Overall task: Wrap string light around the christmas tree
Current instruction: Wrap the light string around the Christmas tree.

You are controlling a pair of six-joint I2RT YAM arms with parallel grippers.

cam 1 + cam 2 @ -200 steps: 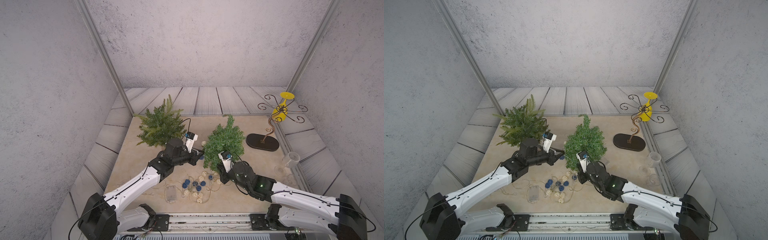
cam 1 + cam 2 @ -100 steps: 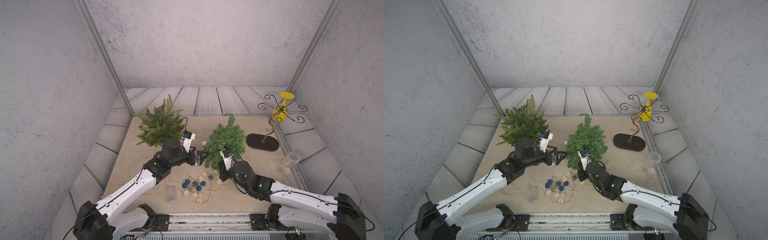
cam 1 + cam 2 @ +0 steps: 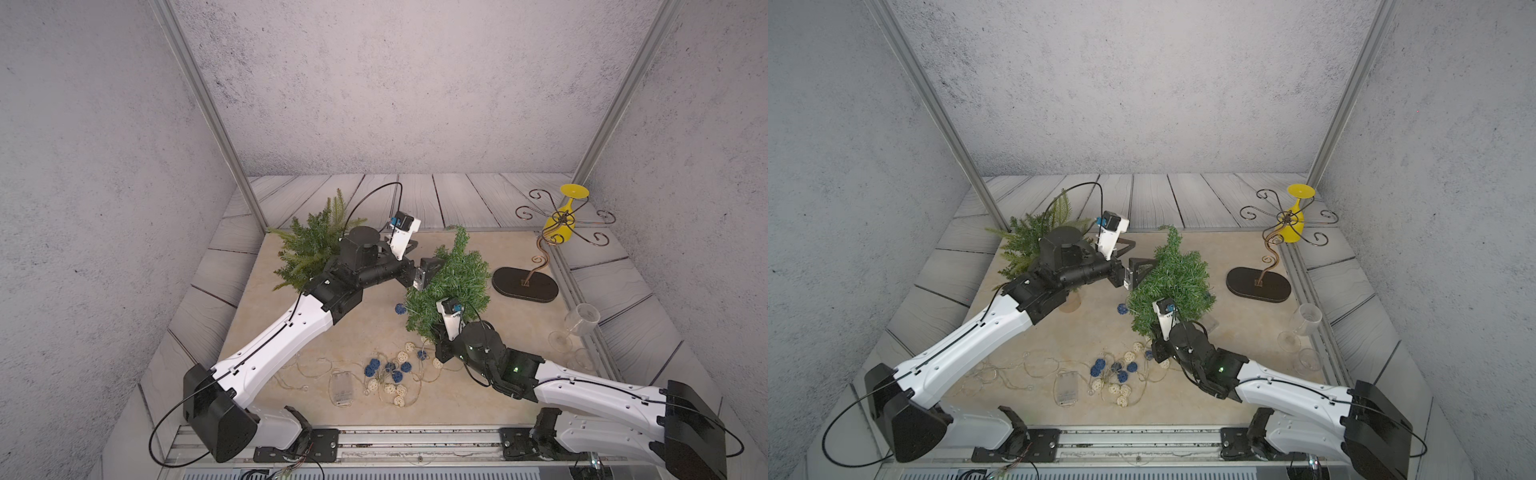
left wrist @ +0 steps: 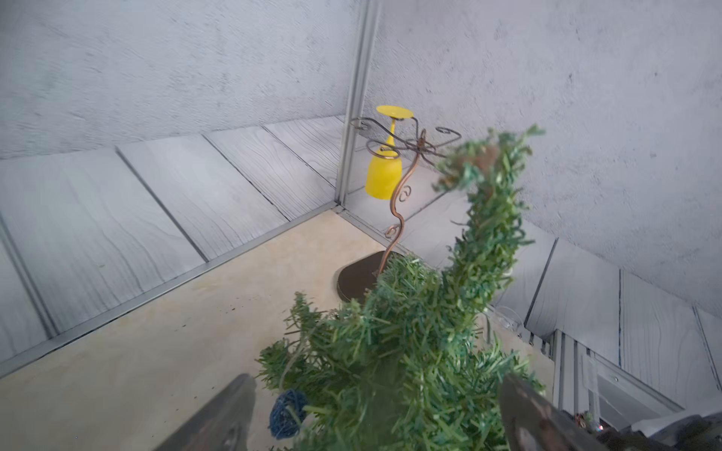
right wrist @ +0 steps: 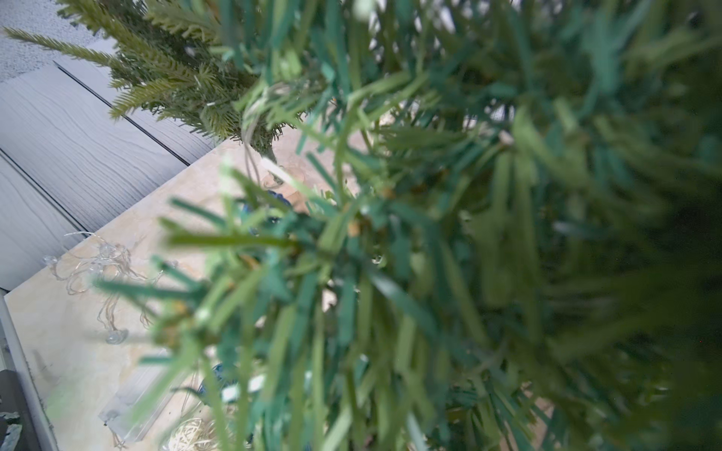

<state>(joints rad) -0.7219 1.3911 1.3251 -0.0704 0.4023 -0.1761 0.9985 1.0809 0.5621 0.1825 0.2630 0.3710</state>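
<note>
christmas tree (image 3: 453, 278) mid-frame on bench (image 3: 519, 332), left fingers (image 3: 430, 268) spread open at its left side, right fingers closed, buried in its lower branches, string light (image 3: 390, 376) mostly heaped on bench below tree, lower centre of frame.

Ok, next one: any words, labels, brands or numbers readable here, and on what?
None readable in any view.
A small pale patch on the left gripper, beside the christmas tree, is too small to tell whether it bears print.
The clear battery box shows no legible marking.
</note>
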